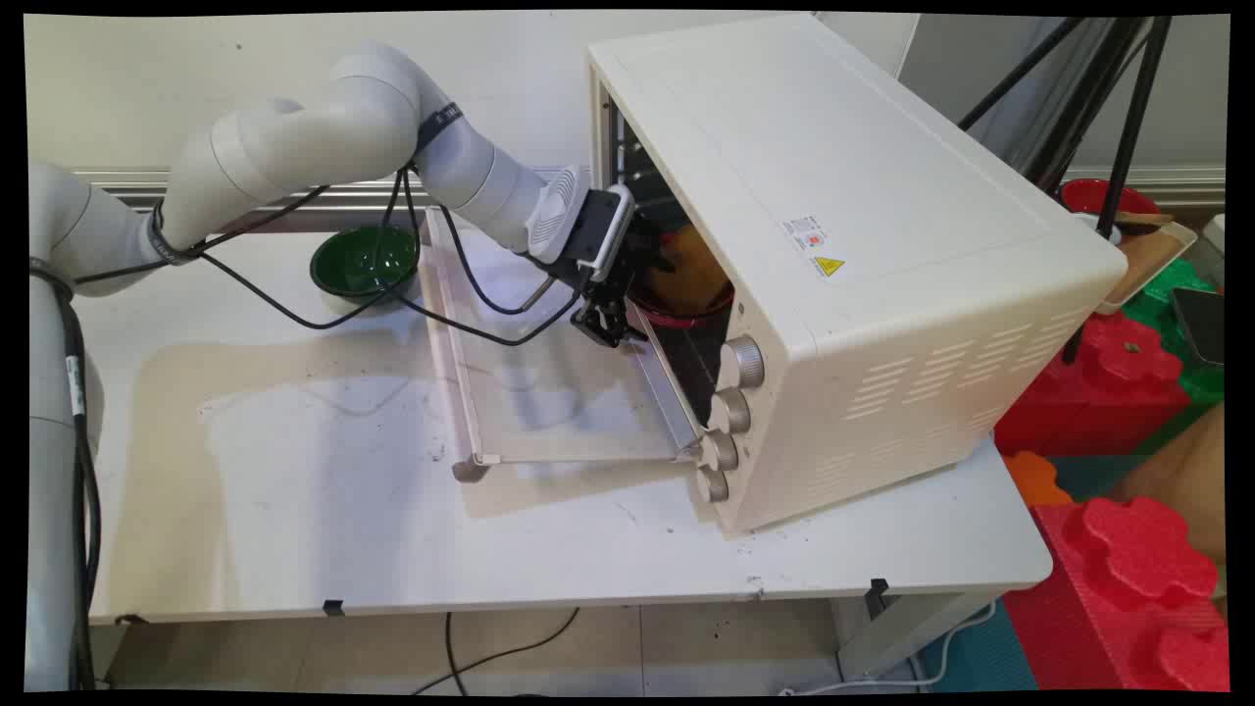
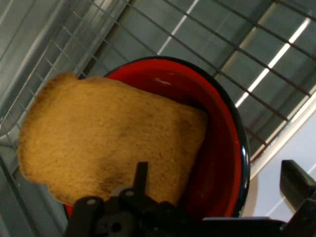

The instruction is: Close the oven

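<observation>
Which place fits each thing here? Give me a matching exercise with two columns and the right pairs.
Things:
1. dark green bowl
2. slice of brown toast
3. glass oven door
4. black two-finger gripper

Places:
A. in the red bowl on the oven's wire rack
B. folded down flat over the table
C. at the oven's mouth
D. on the table behind the arm

Pairs: 1-D, 2-A, 3-B, 4-C

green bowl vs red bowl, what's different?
The green bowl stands on the open table to the left of the oven's lowered glass door; the red bowl sits on the wire rack inside the oven. The green bowl looks empty; the red bowl holds a slice of toast. The gripper is at the red bowl's rim, well away from the green bowl. Both are round, glossy and upright.
</observation>
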Robot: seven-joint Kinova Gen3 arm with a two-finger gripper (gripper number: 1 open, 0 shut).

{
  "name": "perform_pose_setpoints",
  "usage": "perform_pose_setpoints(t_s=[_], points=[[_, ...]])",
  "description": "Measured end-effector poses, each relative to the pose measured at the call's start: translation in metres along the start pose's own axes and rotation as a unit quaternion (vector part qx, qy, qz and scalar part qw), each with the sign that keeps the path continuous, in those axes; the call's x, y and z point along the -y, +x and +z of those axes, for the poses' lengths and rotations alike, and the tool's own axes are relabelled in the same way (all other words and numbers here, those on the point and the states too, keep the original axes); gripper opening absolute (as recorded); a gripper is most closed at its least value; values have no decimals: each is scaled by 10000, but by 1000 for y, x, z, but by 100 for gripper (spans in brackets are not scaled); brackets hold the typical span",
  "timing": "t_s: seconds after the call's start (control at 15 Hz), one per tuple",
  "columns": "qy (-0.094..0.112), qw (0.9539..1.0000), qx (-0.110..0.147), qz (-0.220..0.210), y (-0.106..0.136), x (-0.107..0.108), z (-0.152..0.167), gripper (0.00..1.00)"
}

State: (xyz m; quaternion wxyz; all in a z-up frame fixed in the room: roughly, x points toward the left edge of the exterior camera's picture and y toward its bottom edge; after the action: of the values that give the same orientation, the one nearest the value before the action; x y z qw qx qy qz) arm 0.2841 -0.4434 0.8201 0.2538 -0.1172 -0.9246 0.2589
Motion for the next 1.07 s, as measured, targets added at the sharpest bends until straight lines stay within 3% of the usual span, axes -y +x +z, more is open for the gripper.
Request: perform_pose_setpoints(t_s=[0.4, 0.6, 0.87, 1.07], points=[[115, 9978, -159, -636, -3, 1, -15, 100], [148, 9936, -242, -1089, -6, -1, -27, 100], [231, 9819, -376, -1841, -13, -6, -53, 100], [317, 9688, -482, -2412, -20, -10, -80, 100]])
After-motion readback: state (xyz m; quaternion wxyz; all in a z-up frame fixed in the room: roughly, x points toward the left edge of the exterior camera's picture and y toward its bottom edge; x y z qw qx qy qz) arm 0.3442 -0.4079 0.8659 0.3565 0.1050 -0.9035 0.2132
